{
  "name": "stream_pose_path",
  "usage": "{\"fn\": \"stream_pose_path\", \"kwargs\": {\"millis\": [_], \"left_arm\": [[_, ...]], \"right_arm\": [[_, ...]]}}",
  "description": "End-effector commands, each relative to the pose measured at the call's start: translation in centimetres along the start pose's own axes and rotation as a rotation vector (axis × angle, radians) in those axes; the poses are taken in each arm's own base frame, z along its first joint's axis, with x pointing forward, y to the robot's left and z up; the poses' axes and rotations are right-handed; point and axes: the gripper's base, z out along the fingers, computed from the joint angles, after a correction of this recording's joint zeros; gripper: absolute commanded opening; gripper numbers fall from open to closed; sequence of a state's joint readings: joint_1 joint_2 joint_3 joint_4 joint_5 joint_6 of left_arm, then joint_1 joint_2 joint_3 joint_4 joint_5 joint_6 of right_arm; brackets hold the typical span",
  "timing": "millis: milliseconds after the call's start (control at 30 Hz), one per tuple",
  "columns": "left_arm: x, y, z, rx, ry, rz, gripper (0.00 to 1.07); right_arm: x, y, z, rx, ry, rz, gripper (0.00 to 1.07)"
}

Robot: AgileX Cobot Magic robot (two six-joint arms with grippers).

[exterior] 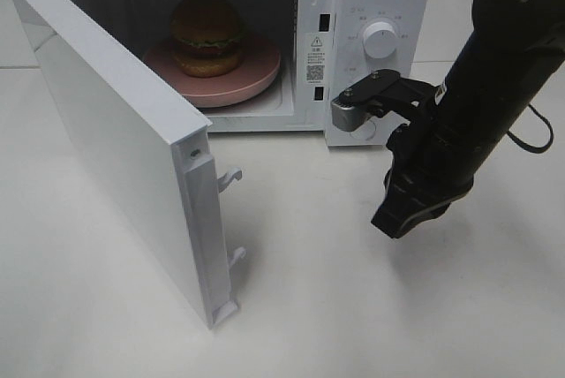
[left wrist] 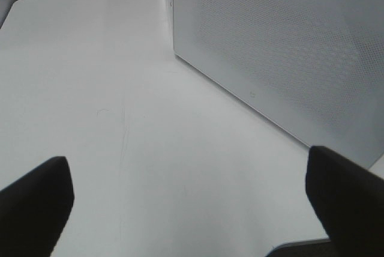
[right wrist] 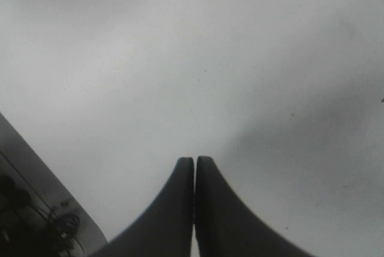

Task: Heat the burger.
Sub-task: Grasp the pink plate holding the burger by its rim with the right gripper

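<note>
The high camera looks down from the front onto the open microwave point(exterior: 371, 7) and the white table point(exterior: 353, 307), at middle distance. The left wrist camera sits low over this same table and faces a dotted white panel point(left wrist: 288, 47) of the microwave. The right wrist camera looks past the right gripper point(right wrist: 194, 162) down at the table, very near.

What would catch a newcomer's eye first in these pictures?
The white microwave stands at the back of the table, its door wide open to the left. Inside sits the burger on a pink plate. On the right, the black right arm hangs just in front of the microwave, its fingers pressed together and holding nothing.
</note>
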State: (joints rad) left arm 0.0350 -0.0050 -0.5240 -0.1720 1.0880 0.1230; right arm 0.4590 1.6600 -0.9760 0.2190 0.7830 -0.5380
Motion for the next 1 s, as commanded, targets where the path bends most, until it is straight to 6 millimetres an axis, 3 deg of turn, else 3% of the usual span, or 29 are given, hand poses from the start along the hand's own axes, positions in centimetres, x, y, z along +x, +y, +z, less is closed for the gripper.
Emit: {"fn": "stream_pose_path", "kwargs": {"millis": [33, 267, 567, 1000], "left_arm": [[0.04, -0.07, -0.14, 0.005, -0.026, -0.002, 0.99], [0.04, -0.07, -0.14, 0.005, -0.026, -0.002, 0.99], [0.04, -0.07, -0.14, 0.005, -0.026, -0.002, 0.99], [0.04, -0.07, -0.14, 0.005, -0.026, -0.002, 0.99]], "right_arm": [[0.07, -0.07, -0.77, -0.002, 0.026, -0.220, 0.03], [-0.05, -0.22, -0.92, 0.011, 0.028, -0.436, 0.05], [-0.09, -0.21, -0.91, 0.007, 0.028, -0.941, 0.06], [-0.81, -0.79, -0.94, 0.109, -0.003, -1.069, 0.09]]}}
